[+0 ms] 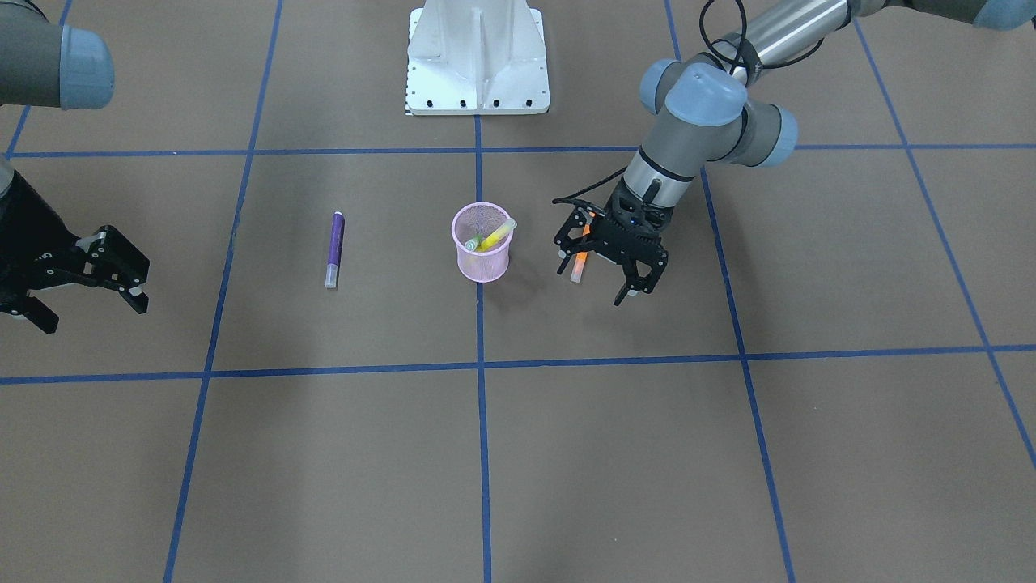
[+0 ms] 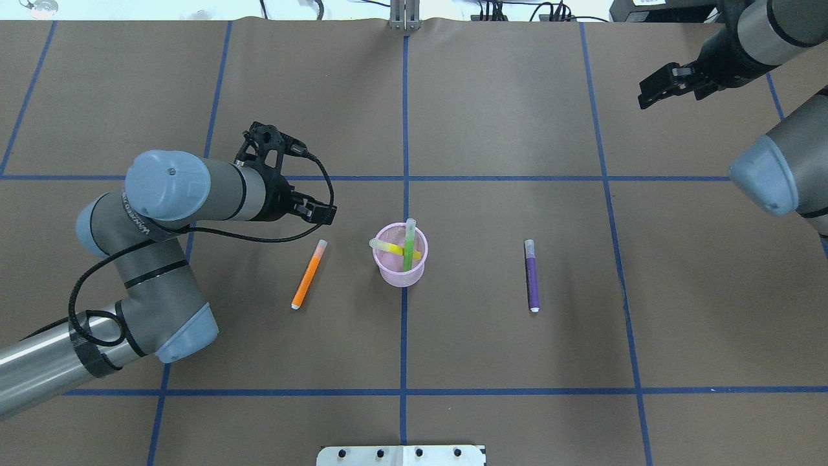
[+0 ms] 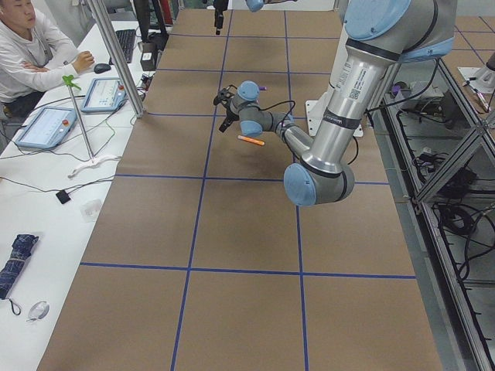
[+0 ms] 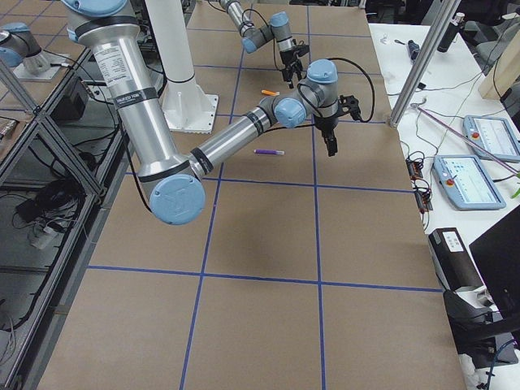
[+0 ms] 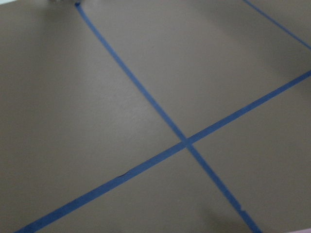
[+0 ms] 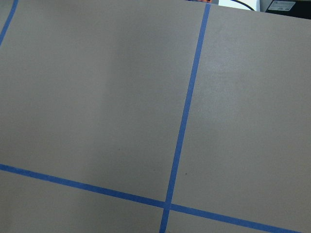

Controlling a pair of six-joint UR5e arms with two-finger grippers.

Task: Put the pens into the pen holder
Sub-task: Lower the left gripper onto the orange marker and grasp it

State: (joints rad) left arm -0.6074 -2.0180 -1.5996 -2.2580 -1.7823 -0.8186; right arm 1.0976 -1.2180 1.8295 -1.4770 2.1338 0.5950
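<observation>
Overhead exterior view: a wide table (image 2: pixel 517 97) covered in brown paper and divided by blue tape lines was seen, with both arms reaching over it. The grey, blue-capped left arm (image 2: pixel 168 188) was bent over the table's left half, and the grey right arm (image 2: pixel 776 168) was kept at the far right edge, well apart from everything on the table. The black two-finger left gripper (image 1: pixel 591 285) was held with its fingers spread apart and nothing between them, close to the capped end of one pen; whether it was touched could not be told. The black right gripper (image 1: pixel 95 316) was likewise spread wide and held nothing. A small round pink wire-mesh pen holder (image 2: pixel 394 275) was stood upright on the central tape line. Two pens were leaned inside it, caps up and crossed: a slim green pen (image 2: pixel 409 249) and a slim yellow pen (image 2: pixel 388 247). A slim orange pen (image 2: pixel 308 274) with a whitish cap was laid flat on the paper on the holder's left, near it. A slim purple pen (image 2: pixel 532 279) was laid flat farther off on the holder's right.
</observation>
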